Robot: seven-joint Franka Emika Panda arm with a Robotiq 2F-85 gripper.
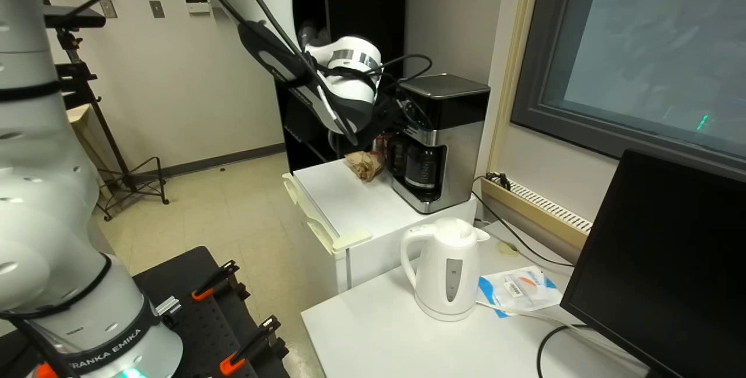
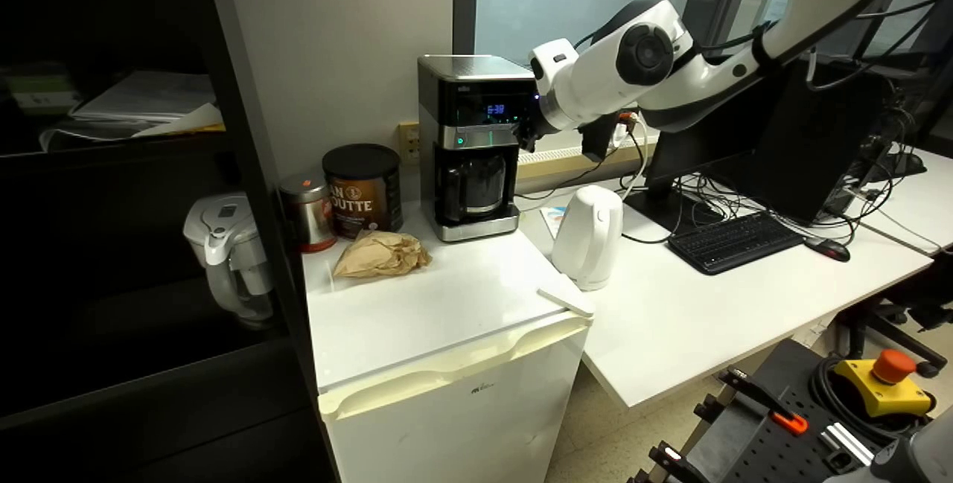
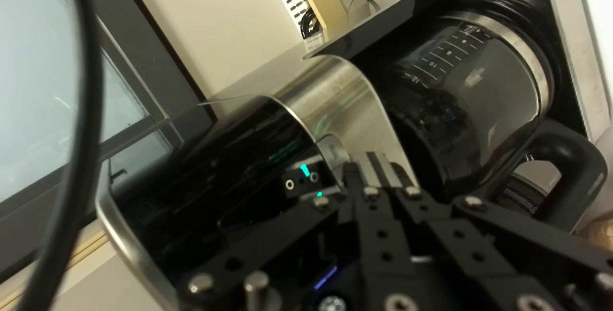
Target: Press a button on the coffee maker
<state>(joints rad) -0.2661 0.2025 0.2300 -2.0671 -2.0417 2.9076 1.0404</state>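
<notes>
Where fingers [image 3: 353, 177] hide coffee maker [image 3: 345, 94], contact unclear

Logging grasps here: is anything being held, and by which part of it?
Nothing is held: the gripper is shut, jaws together, at the front of the coffee maker.

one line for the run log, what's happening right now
pincer: shut, close to front of coffee maker | contact: unclear | display: lit | carafe: in place | kettle: upright on desk

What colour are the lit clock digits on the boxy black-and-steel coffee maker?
Blue: the lit clock digits on the coffee maker show best in an exterior view.
</notes>
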